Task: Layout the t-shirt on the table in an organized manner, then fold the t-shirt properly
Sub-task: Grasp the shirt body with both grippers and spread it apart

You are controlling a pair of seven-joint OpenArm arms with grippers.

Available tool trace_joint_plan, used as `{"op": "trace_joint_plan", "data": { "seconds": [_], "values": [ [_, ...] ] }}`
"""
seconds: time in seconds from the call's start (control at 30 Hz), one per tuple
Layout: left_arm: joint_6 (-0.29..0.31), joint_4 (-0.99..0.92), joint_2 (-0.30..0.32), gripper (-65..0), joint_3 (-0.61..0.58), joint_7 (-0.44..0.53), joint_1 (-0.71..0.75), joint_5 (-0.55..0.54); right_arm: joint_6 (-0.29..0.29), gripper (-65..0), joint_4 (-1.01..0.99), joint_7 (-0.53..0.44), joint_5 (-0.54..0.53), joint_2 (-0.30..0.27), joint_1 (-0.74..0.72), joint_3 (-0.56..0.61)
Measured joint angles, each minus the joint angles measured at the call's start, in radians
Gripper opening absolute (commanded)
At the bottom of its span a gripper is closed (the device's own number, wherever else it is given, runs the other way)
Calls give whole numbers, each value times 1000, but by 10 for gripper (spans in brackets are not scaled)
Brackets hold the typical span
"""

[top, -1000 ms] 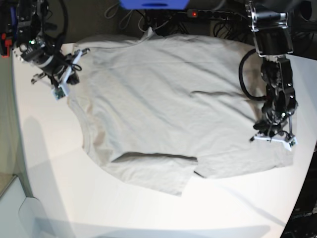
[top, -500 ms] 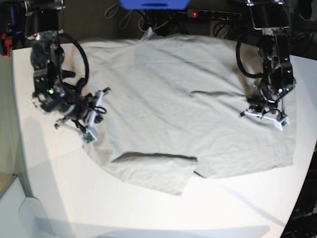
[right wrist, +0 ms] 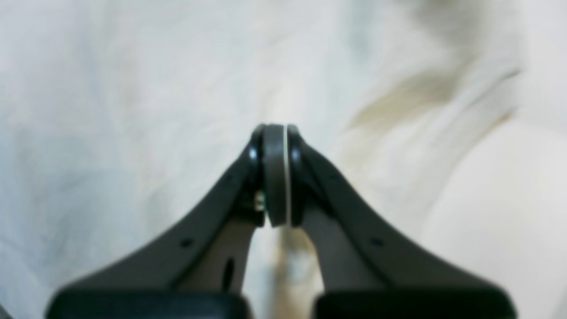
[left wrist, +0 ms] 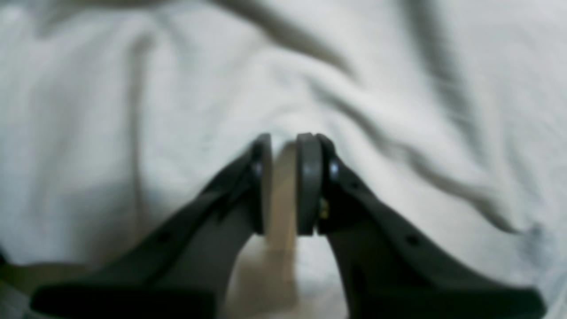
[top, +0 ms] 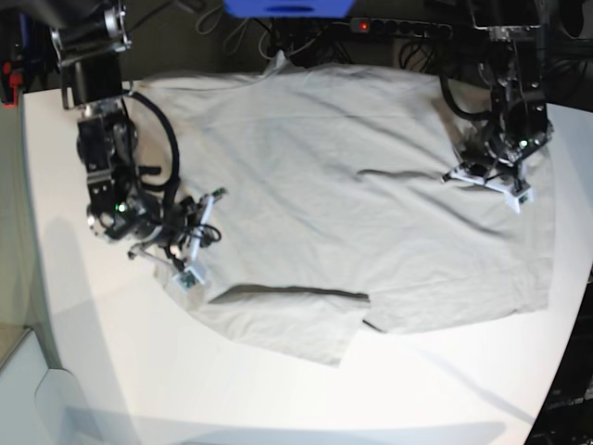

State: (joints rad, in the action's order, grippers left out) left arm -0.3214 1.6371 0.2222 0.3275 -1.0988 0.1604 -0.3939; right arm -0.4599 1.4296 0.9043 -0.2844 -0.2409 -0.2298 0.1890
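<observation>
The light grey-beige t-shirt (top: 324,185) lies spread over the white table (top: 93,352), with a folded flap along its near edge and a short crease near the middle. My right gripper (top: 199,234) hangs over the shirt's left edge. In the right wrist view it (right wrist: 275,128) is shut with its pads together and nothing between them, above the cloth (right wrist: 133,88). My left gripper (top: 484,184) is over the shirt's right part. In the left wrist view it (left wrist: 283,141) has a narrow gap between its pads and holds nothing, just above the wrinkled cloth (left wrist: 398,88).
A blue object (top: 287,7) and a power strip with a red light (top: 398,26) sit among cables behind the table's far edge. The table's right edge (top: 579,306) runs close to the shirt. Bare tabletop shows at the front and left.
My right arm swung from the shirt's far left corner toward me, to its left edge. My left arm moved from the shirt's near right side away from me. The shirt has barely shifted.
</observation>
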Motion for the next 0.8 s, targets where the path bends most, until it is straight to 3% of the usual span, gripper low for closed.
{"op": "trace_joint_plan", "data": {
  "seconds": [0.2, 0.33, 0.57, 0.8],
  "values": [
    [0, -68, 40, -547, 47, 23, -4, -13, 0, -650, -102, -19, 0, 0, -50, 2],
    [1, -113, 68, -547, 49, 86, -5, -11, 0, -650, -104, -64, -1, 0, -30, 2],
    [0, -129, 119, -547, 51, 75, -2, 1, -1, -650, -103, -67, 0, -6, 32, 2],
    [-1, -18, 121, -547, 50, 36, 11, -1, 3, -650, -80, -165, -25, -25, 116, -3]
  ]
}}
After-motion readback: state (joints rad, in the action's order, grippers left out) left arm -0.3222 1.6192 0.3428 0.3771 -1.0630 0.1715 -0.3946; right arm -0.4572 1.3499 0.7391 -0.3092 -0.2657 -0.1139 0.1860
